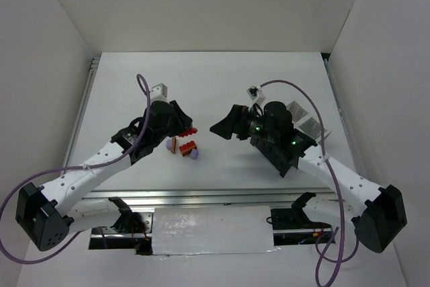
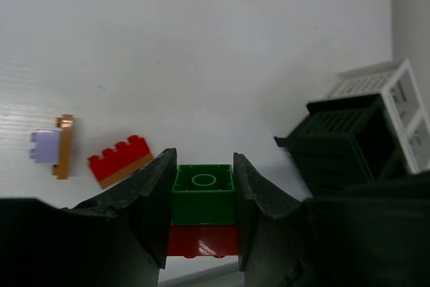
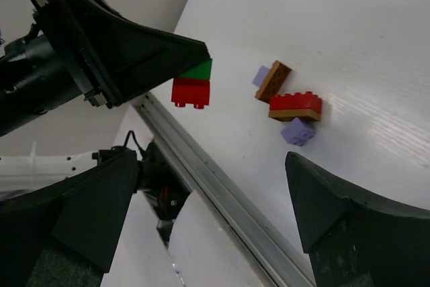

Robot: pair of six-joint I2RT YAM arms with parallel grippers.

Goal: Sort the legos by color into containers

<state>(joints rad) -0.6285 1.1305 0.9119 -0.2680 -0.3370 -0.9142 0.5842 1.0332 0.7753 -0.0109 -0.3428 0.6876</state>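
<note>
My left gripper [image 1: 187,128] [image 2: 203,166] is shut on a green lego [image 2: 203,189] stacked on a red lego [image 2: 201,241] and holds the pair above the table; the stack also shows in the right wrist view [image 3: 191,85]. On the table lie a red lego [image 1: 187,146] [image 3: 295,103] on a brown base, a thin brown-orange lego [image 1: 175,144] [image 3: 273,81] against a lavender one [image 2: 46,146], and another lavender lego [image 1: 195,154] [image 3: 297,131]. My right gripper [image 1: 225,124] [image 3: 222,213] is open and empty, facing the left one. The containers [image 2: 349,146] [image 1: 310,126] stand behind my right arm, partly hidden.
White walls enclose the table on three sides. A metal rail [image 3: 222,193] runs along the near edge, with cables and mounts below it. The white-walled cells [image 2: 396,92] sit at the far right side of the block.
</note>
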